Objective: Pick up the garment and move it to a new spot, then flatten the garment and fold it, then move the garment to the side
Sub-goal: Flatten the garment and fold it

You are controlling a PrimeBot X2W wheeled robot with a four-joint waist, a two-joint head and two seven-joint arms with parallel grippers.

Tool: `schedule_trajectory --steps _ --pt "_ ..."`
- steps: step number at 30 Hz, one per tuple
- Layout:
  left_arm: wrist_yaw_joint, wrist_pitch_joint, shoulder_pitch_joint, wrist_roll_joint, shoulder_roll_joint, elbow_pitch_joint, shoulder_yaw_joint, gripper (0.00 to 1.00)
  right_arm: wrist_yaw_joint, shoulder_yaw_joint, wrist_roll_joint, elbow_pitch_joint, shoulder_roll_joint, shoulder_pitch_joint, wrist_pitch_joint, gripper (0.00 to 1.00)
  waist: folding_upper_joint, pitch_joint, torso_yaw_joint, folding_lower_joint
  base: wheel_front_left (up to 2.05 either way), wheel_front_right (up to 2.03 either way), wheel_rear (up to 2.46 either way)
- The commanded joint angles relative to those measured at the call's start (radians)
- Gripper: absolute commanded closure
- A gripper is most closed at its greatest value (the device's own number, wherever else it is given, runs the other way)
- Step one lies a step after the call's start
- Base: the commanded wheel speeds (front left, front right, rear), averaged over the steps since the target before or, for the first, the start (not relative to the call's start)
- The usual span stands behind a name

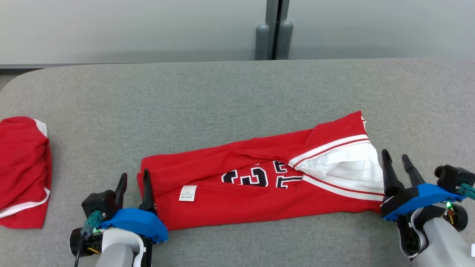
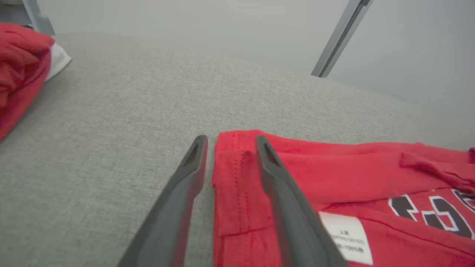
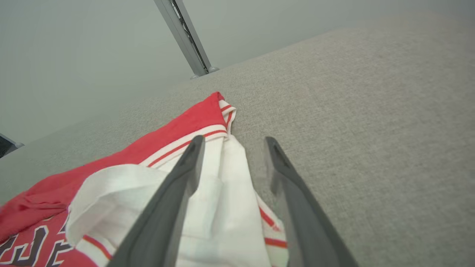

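A red garment [image 1: 230,207] lies folded into a long band on the grey cloth-covered surface [image 1: 222,96], close to the front edge and reaching from well left of the middle toward the front right corner, its right end angled a little toward the back edge. Black-and-white numerals [image 1: 259,176] show through the fold at its middle, a white label [image 1: 188,193] sits near its left end, and a white lining [image 1: 345,163] with red-striped trim spreads open at its right end.

The left gripper [image 1: 134,173] stands at the garment's left end with its two dark fingers parted and nothing clamped between them. In the left wrist view one finger lies over the stitched hem and the other over bare surface just beside it. The right gripper [image 1: 395,154] stands at the garment's right end, fingers likewise well apart and holding nothing. In the right wrist view they straddle the edge of the white lining, one finger above the cloth and one above the surface.

A second red garment [image 1: 22,167] with white trim lies bunched at the left edge, well apart from the first. Behind the back edge a grey post [image 1: 274,29] divides pale wall panels.
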State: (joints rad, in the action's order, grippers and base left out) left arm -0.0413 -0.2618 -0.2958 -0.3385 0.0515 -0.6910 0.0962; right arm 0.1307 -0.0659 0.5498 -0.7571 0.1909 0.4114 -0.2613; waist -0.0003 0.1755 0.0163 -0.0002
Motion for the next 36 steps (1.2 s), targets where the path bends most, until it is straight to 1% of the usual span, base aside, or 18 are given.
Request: schedule_trajectory --steps 1,3,6,11,15,21,22,23,25,30,33,36 --pt "0.008 -0.004 0.024 0.0 0.0 0.025 -0.005 0.0 0.0 0.011 -0.003 0.001 0.006 0.005 -0.005 0.0 0.0003 -0.001 0.01 0.0002 0.0 0.0 0.0" --pt "0.016 -0.004 0.049 -0.015 -0.001 0.061 -0.001 0.0 0.0 0.025 -0.021 0.001 0.015 0.025 -0.005 0.0 0.0003 -0.002 0.026 0.0002 0.0 0.0 0.0" --pt "0.018 -0.005 0.067 -0.026 -0.001 0.096 0.028 0.0 0.0 0.032 -0.053 -0.038 0.03 0.05 -0.005 0.0 0.0003 -0.001 0.056 0.0002 0.0 0.0 0.0" --pt "0.031 -0.004 0.081 -0.049 -0.001 0.122 0.071 0.0 0.0 0.036 -0.119 -0.183 0.048 0.11 -0.002 0.0 0.0003 0.005 0.114 0.0002 0.0 0.0 0.0" --pt "0.036 -0.004 0.083 -0.065 -0.001 0.132 0.103 0.0 0.0 0.04 -0.158 -0.311 0.043 0.145 0.034 0.0 0.0003 0.014 0.149 0.0002 0.0 0.0 0.0" --pt "0.046 -0.004 0.083 -0.08 -0.001 0.137 0.12 0.0 0.0 0.021 -0.172 -0.431 0.017 0.161 0.09 0.0 0.0003 0.019 0.169 0.0002 0.0 0.0 0.0" --pt "0.048 -0.005 0.085 -0.081 -0.001 0.139 0.119 0.0 0.0 0.015 -0.176 -0.445 0.012 0.161 0.1 0.6 0.0003 0.019 0.169 0.0002 0.0 0.0 0.0" --pt "0.049 -0.004 0.085 -0.08 -0.001 0.139 0.12 0.0 0.001 0.01 -0.172 -0.454 0.003 0.158 0.104 1.0 0.0003 0.019 0.167 0.0002 0.0 0.0 0.0" --pt "0.051 -0.004 0.083 -0.079 -0.001 0.136 0.118 0.0 0.001 0.006 -0.16 -0.461 -0.009 0.158 0.104 1.0 0.0003 0.02 0.16 0.0002 0.0 0.0 0.0" --pt "0.05 -0.004 0.064 -0.069 -0.001 0.135 0.106 0.0 -0.001 0.013 -0.137 -0.437 0.031 0.177 0.039 1.0 0.0003 0.017 0.121 0.0002 0.0 0.0 0.0" --pt "0.047 -0.005 0.065 -0.065 -0.001 0.138 0.1 0.0 -0.001 0.025 -0.125 -0.406 0.054 0.19 0.01 1.0 0.0003 0.01 0.083 0.0002 0.0 0.0 0.0" --pt "0.044 -0.004 0.066 -0.069 -0.001 0.135 0.097 0.0 -0.001 0.033 -0.116 -0.372 0.06 0.194 0.0 1.0 0.0003 0.004 0.039 0.0002 0.0 0.0 0.0"
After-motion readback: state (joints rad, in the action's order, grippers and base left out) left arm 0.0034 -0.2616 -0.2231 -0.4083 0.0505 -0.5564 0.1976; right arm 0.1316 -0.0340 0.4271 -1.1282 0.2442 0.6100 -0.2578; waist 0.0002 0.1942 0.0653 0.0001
